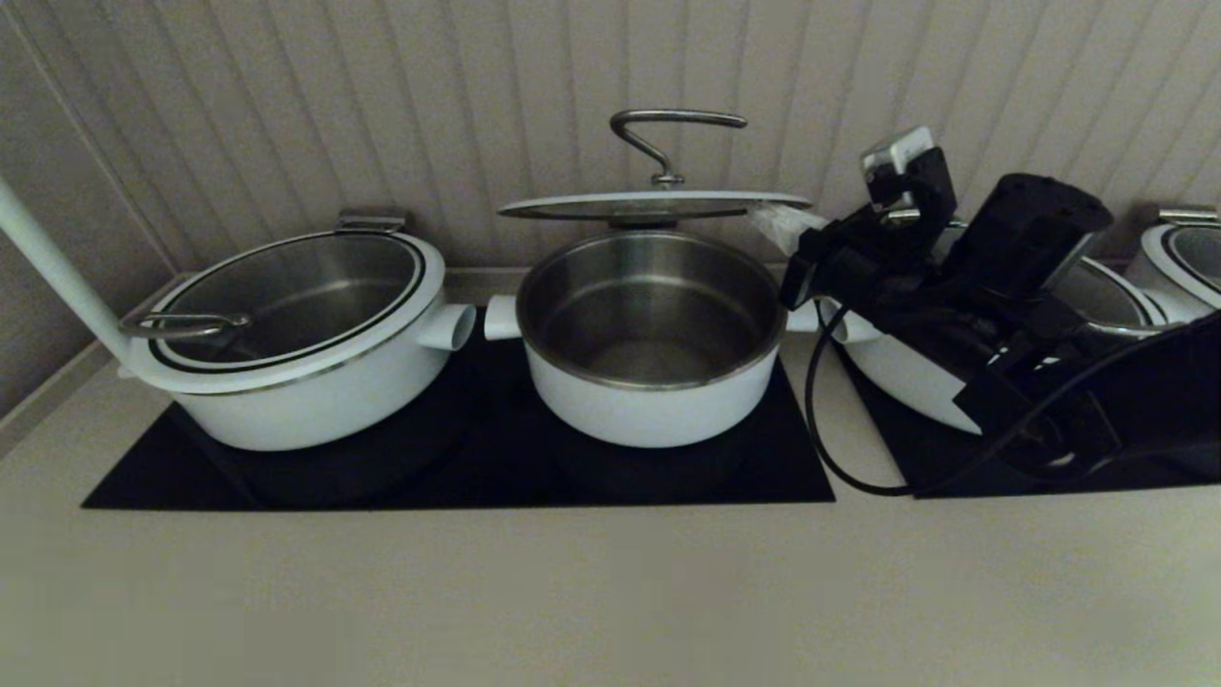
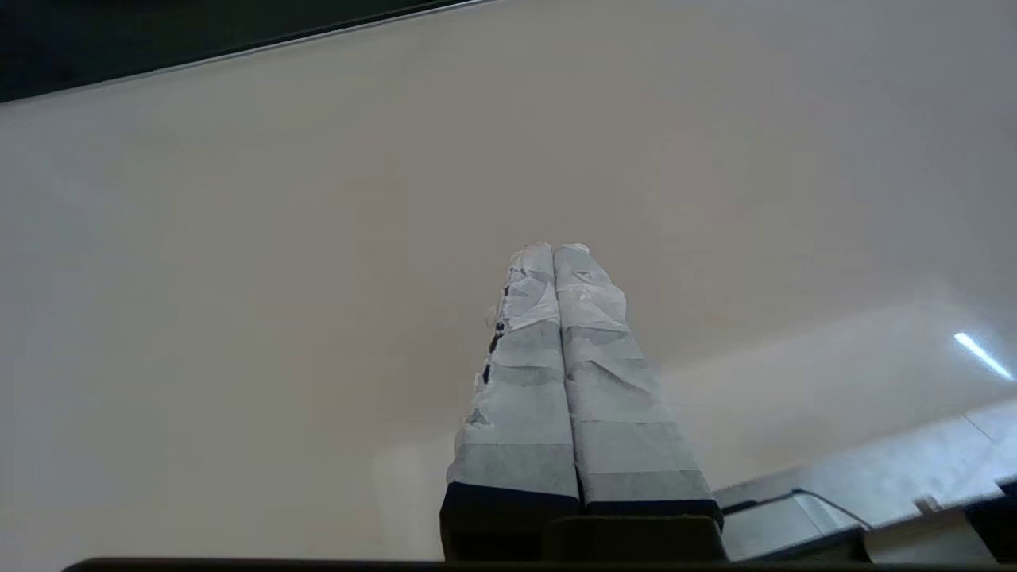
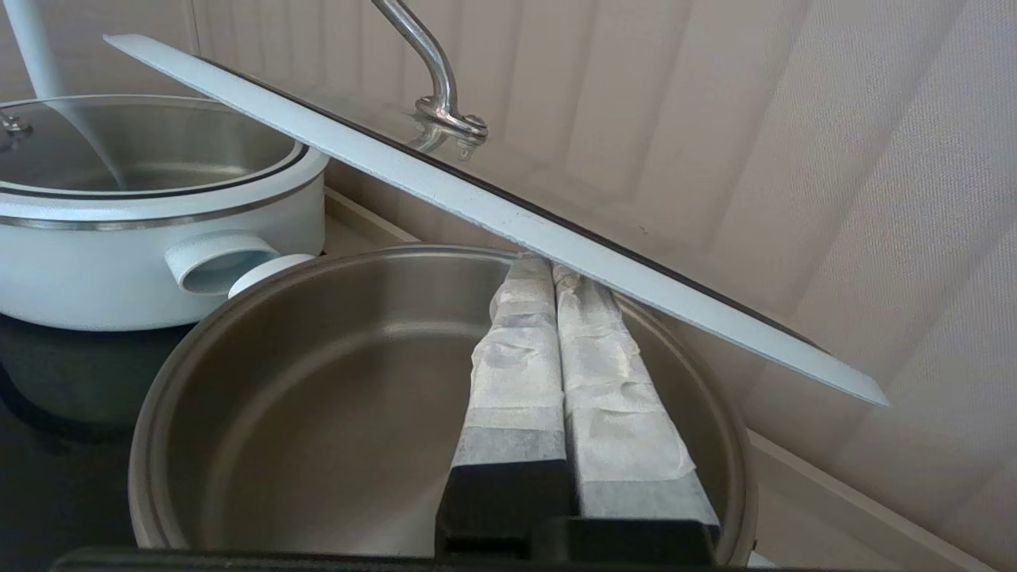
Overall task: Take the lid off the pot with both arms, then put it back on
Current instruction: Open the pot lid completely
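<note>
Glass lid hovers above the pot at frame centre, propped on your right gripper, fingers pressed together beneath its rim. Lifting's done; replacing remains. Left gripper, fingers together, holds nothing.

Right arm: black, cabled, reaching in from the table's right edge toward the back middle, wrist angled up; right gripper: pale wrapped fingers pressed flat together, tips tucked beneath the raised lid and bearing its edge. Left gripper: wrapped fingers likewise closed against each other, gripping nothing; its place over the table cannot be told.
</note>
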Available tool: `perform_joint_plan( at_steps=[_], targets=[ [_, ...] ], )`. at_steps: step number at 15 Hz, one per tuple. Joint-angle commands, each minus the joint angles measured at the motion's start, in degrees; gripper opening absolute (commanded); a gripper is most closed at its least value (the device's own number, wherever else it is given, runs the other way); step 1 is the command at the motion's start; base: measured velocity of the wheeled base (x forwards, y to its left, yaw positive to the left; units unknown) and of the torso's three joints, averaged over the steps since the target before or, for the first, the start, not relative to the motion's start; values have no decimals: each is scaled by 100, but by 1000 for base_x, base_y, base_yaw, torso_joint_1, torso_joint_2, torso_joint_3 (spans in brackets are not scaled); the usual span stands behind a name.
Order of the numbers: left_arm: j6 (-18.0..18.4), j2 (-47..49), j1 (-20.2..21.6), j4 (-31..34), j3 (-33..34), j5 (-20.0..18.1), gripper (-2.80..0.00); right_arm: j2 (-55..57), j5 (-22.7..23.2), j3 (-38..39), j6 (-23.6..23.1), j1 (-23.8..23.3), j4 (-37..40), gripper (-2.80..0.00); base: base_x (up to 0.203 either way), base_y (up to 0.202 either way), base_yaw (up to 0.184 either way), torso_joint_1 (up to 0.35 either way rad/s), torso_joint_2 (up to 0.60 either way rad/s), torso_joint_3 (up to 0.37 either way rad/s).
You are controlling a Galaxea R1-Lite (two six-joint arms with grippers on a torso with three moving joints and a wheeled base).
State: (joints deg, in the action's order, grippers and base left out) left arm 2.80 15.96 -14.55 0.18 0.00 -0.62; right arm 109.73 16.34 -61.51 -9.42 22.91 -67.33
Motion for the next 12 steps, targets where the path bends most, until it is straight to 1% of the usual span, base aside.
perform_joint_plan(
  at_steps=[1,3,6,9,12],
  targets=[
    [1,4,-83,-1,0,1,-280,-4,10,-1,-7,3,-35,-280,0,0,0,0,0,0],
    [1,4,-19,-1,0,1,-280,-22,10,-1,-7,3,-35,-280,0,0,0,0,0,0],
    [1,22,469,-1,0,1,-280,-30,10,-1,-7,3,-26,-280,0,0,0,0,0,0],
    [1,30,777,-1,0,1,-280,-30,10,-1,-7,3,-26,-280,0,0,0,0,0,0],
    [1,25,787,-1,0,1,-280,-30,10,-1,-7,3,-26,-280,0,0,0,0,0,0]
  ],
)
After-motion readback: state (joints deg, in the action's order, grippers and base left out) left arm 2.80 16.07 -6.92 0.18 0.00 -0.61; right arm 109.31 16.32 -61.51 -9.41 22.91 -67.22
